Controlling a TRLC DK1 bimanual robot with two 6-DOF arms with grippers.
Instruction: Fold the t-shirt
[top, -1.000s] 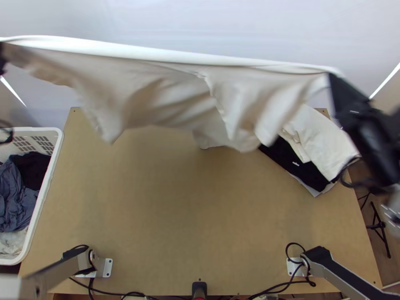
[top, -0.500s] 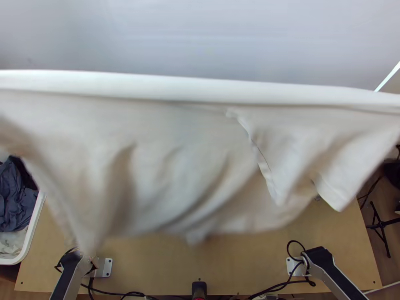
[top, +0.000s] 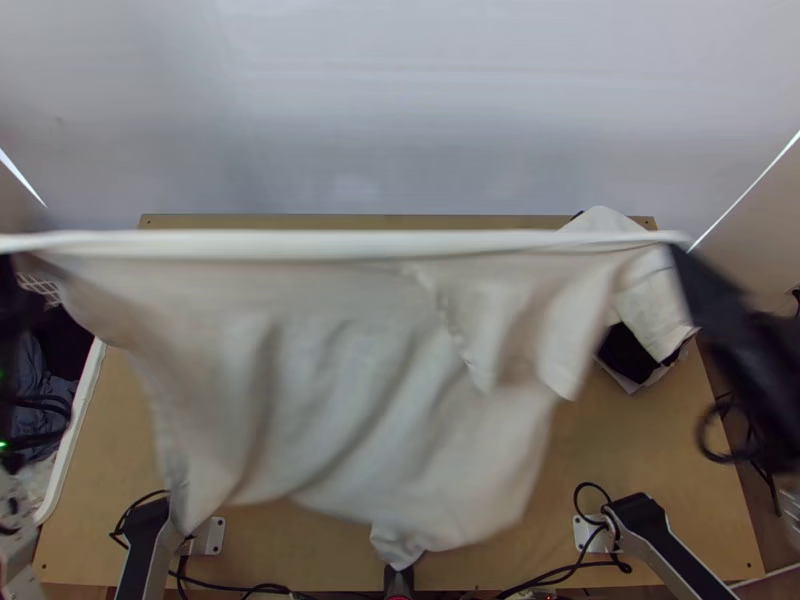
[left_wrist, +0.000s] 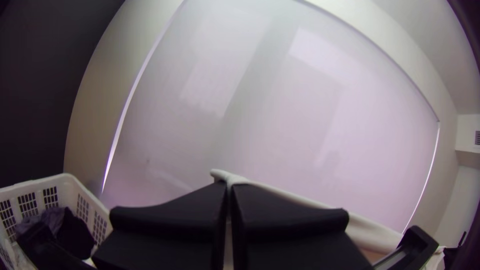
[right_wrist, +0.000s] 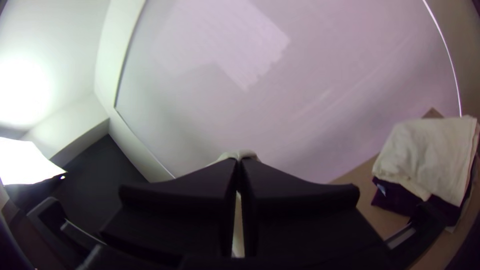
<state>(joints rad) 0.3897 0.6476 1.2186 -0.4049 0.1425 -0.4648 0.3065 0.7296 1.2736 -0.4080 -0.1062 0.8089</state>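
Evidently, we had the t-shirt (top: 330, 390) hanging spread above the table (top: 630, 480), left gripper (left_wrist: 230, 185) and right gripper (right_wrist: 238, 160) each clamped on its upper edge. Lowering it unevenly, we judged, risked bunching its loose bottom on the table.

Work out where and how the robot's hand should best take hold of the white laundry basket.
Probably by the basket's rim, coming straight down from above and straddling it: the rim is a narrow edge around an open top, and it stands above the clothes lying inside.
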